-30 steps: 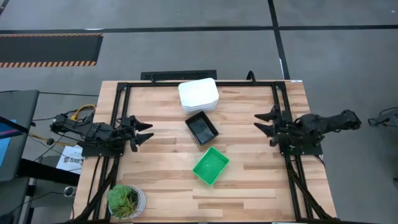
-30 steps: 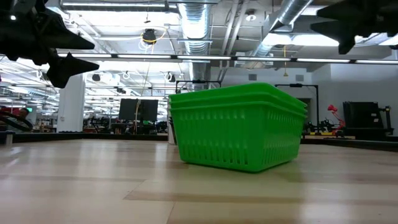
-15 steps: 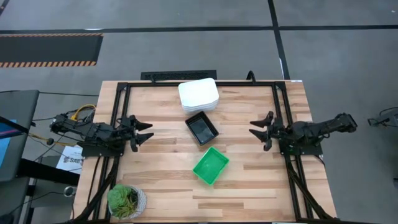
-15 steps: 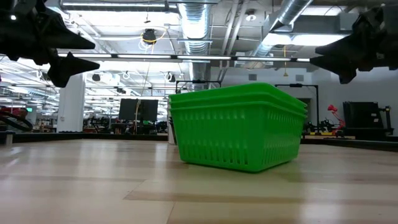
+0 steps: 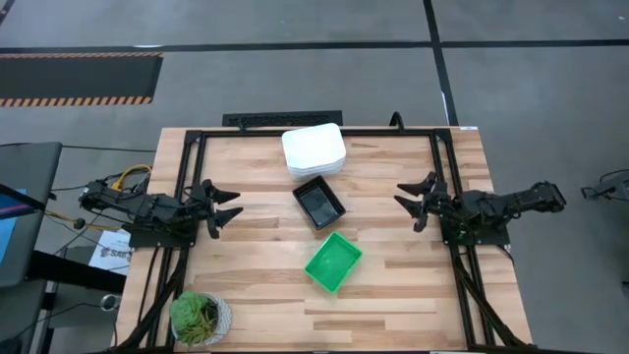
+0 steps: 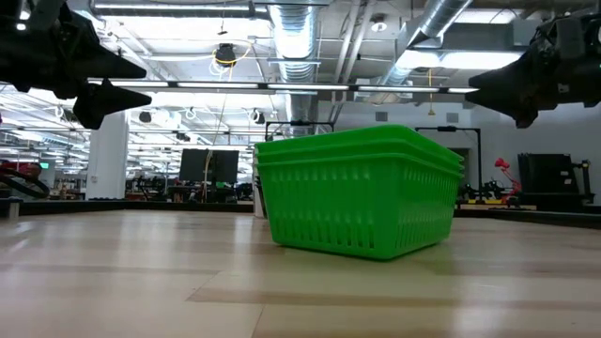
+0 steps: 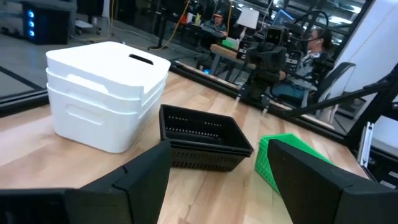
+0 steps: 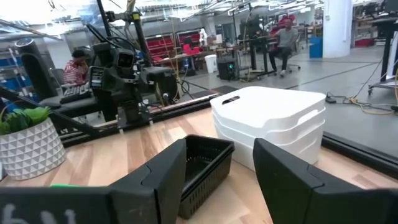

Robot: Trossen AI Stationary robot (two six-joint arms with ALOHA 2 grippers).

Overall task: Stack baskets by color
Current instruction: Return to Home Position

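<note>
Nearest the low camera, at the centre of its frame, stands the green stack [image 6: 359, 192]. It is translucent bright plastic with rounded corners, its walls are cut with fine vertical slots, and several rims nest one in another at the top. It fills the middle of that view and hides the other baskets behind it. From above it lies just below the centre of the pale planked wooden table [image 5: 256, 285], turned askew to the table's edges. In the lower left corner of the table sits a round potted plant [image 5: 200, 318] in a white faceted pot, well apart from everything else. Just above and left of the green one is the black stack [image 5: 318, 203], glossy inside, with slotted sides, also set at an angle; the two are near but not touching. At the top centre, close by the black one's upper edge, rests the white stack [image 5: 314, 149], smooth and opaque, its walls unpierced save for a handle slot. The left gripper [image 5: 234, 205] hovers at the table's left edge and the right gripper [image 5: 405, 204] at its right edge. Each is at mid-height of the frame and points inward, dark fingers spread wide with nothing between them. A black metal frame [image 5: 187, 177] rims the table. In the room beyond, a person [image 8: 76, 67] sits at a bench.
</note>
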